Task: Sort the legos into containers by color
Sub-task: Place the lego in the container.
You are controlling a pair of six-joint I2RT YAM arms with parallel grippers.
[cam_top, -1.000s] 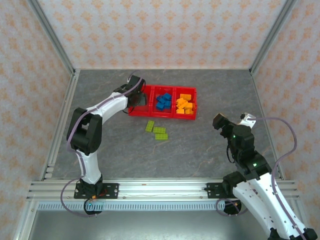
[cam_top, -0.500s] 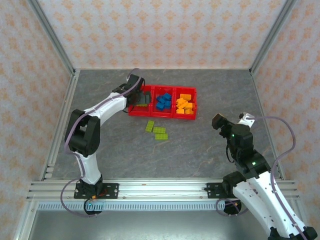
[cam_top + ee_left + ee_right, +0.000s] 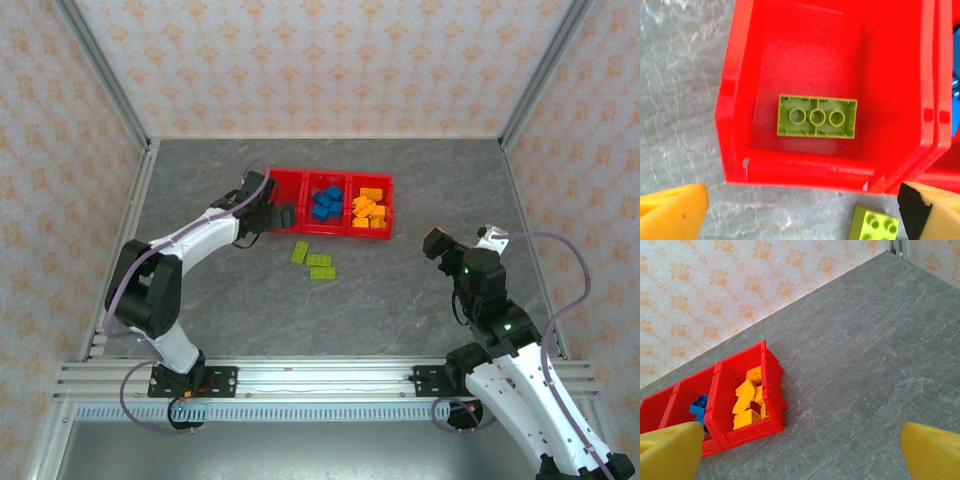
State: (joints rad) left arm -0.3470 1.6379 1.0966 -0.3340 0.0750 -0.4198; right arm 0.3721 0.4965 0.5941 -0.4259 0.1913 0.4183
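Three green legos (image 3: 318, 264) lie loose beside tray (image 3: 805, 169); left gripper (image 3: 800, 210) and right gripper (image 3: 800, 452) gape empty, left may clip tray wall descending.

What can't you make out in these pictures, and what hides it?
Top view: the left gripper covers part of the left compartment; contents unreadable.
Left wrist view: the bottom edge cuts off the loose green lego.
Right wrist view: a tray wall and a fingertip partly hide the blue legos.
Top view: the piled orange legos are too small to count.
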